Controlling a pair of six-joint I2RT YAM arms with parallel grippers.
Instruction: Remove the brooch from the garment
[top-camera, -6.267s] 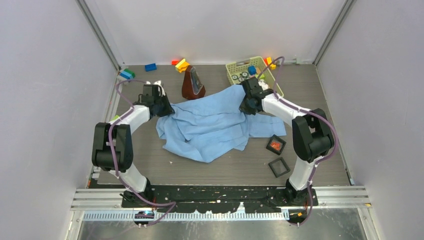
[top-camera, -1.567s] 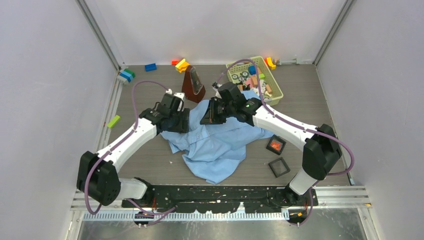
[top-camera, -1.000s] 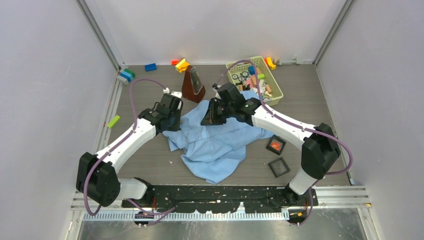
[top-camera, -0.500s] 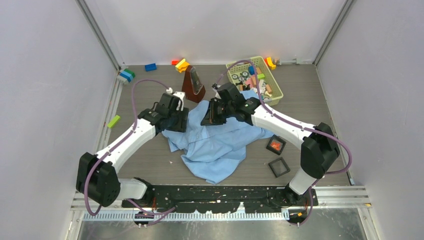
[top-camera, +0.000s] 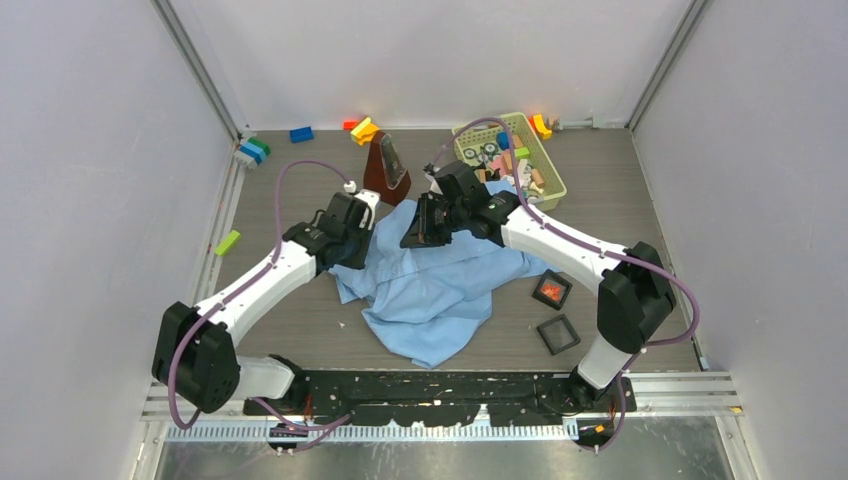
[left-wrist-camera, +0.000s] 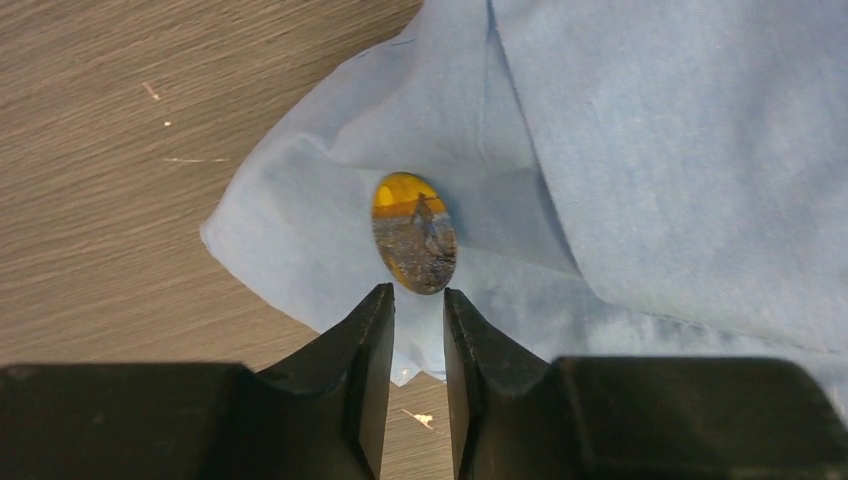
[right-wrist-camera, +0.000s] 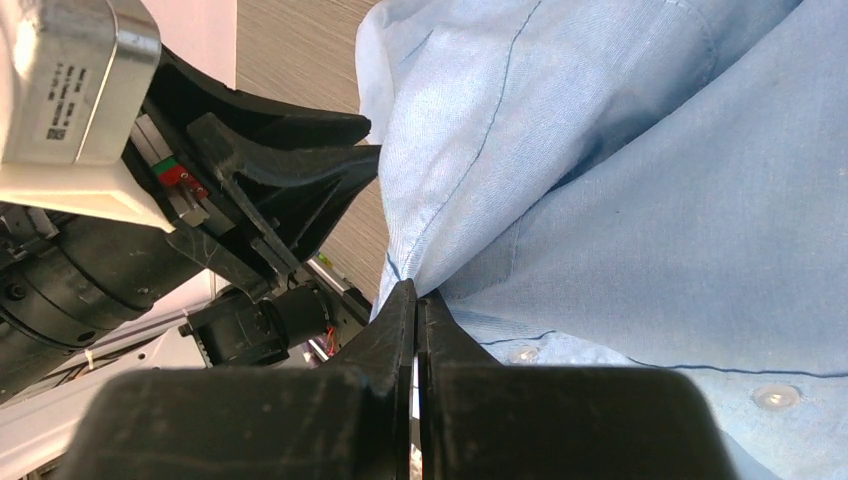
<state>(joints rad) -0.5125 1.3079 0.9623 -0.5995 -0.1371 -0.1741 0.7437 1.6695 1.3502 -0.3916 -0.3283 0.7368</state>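
clamping a fold of the garment (right-wrist-camera: 620, 200) between the closed fingers of the right gripper (right-wrist-camera: 415, 290), probably to tension the cloth around the brooch (left-wrist-camera: 414, 233) pinned on its corner flap, with the left gripper (left-wrist-camera: 418, 305) poised just short of it, fingers narrowly apart.

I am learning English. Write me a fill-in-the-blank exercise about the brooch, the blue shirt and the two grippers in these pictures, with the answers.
1. The brooch on the garment is ___ in shape.
2. The garment is light ___ in colour.
3. The left gripper points at the brooch, and between its fingertips there is ___.
4. The right gripper is shut on a fold of the garment, not on the ___.
Answers: oval; blue; nothing; brooch.
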